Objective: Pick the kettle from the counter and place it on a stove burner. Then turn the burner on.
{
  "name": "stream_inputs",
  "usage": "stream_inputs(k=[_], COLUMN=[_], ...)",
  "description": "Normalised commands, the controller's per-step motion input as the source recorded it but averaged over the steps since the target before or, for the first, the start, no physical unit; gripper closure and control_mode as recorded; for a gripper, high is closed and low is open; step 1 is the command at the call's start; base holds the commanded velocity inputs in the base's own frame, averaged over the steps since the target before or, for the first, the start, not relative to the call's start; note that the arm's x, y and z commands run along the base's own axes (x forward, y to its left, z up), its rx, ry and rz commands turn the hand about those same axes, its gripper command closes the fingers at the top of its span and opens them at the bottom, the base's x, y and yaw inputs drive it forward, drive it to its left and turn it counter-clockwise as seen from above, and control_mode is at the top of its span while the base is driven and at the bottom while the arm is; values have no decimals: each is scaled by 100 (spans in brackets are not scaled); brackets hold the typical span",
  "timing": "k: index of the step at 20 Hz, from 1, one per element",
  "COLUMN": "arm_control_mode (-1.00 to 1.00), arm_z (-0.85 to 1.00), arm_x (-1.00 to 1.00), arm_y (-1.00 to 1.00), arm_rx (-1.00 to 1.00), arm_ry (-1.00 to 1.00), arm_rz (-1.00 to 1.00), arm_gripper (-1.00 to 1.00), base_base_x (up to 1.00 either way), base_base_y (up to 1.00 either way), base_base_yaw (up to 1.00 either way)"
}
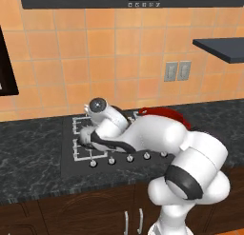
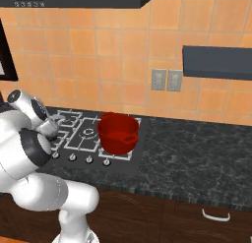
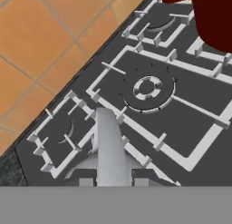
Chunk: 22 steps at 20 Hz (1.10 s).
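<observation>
The small silvery-grey kettle [image 1: 86, 135] [image 2: 50, 127] is low over the front-left stove burner [image 1: 80, 152], under my bent hand. I cannot tell whether it rests on the grate. In the hand view its thin arched handle [image 3: 108, 146] runs up between my two finger tips, and my gripper [image 3: 113, 181] is shut on it. The arm hides most of the kettle's body in both base views. The dark marbled counter [image 1: 33, 153] [image 2: 197, 158] lies on either side of the stove.
A red two-handled pot [image 2: 118, 133] [image 3: 213, 19] stands on the stove's right side. The large ringed burner [image 3: 147, 88] is in the middle, with a small grate [image 3: 59, 132] by the tiled wall. A row of knobs [image 1: 129, 158] [image 2: 88, 160] lines the stove's front edge.
</observation>
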Motion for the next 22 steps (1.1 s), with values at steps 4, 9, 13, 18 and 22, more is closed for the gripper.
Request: stream_inputs(k=[4, 9, 13, 18, 22], arm_control_mode=[-100, -100, -100, -100, -100], arm_z=[-20, 8, 47, 52, 14], arm_x=[0, 0, 0, 0, 0], arm_y=[-19, 19, 26, 27, 41], arm_rx=[-3, -13, -14, -13, -13], arm_ry=[0, 0, 0, 0, 1], arm_rz=[0, 0, 0, -2, -2], arm_gripper=[100, 100, 100, 100, 100], base_base_x=[0, 0, 0, 0, 0], base_base_y=[0, 0, 0, 0, 0], base_base_yaw=[0, 0, 0, 0, 0])
